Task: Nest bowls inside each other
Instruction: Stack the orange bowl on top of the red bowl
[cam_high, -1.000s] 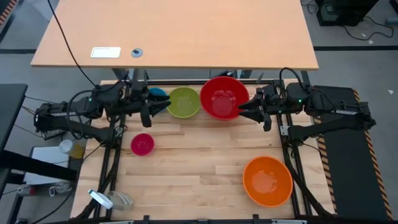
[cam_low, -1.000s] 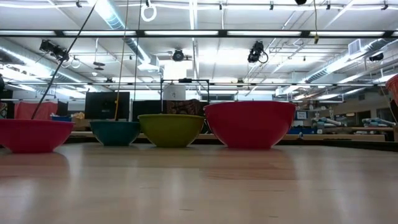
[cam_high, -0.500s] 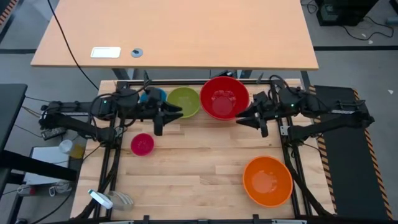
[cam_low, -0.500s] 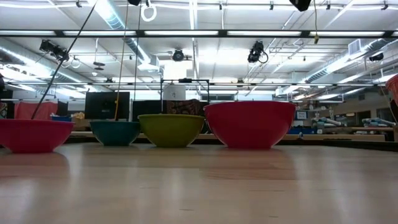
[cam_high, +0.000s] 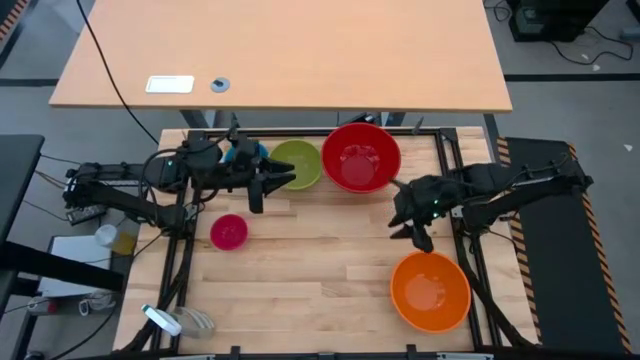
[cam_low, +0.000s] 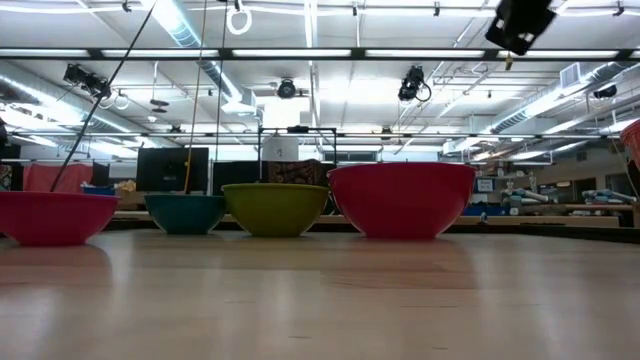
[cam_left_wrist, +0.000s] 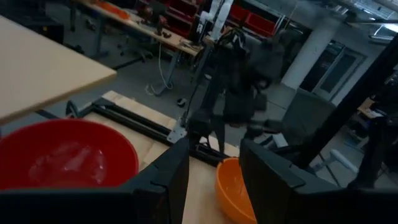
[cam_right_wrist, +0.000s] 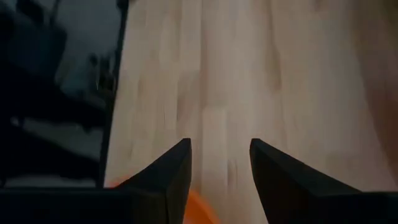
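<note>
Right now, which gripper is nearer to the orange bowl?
The right. The right gripper hangs just beyond the orange bowl, toward the red bowl, fingers open and empty. The left gripper is across the table at the yellow-green bowl.

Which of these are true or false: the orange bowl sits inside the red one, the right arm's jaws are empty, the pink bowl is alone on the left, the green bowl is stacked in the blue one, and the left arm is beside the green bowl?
1. The orange bowl sits inside the red bowl. False: it stands alone at the near right; the red one is at the far edge.
2. The right gripper has open, empty jaws. True.
3. The pink bowl stands alone on the left. True.
4. The green bowl is stacked in the blue bowl. False: they sit side by side.
5. The left gripper is beside the green bowl. True.
</note>
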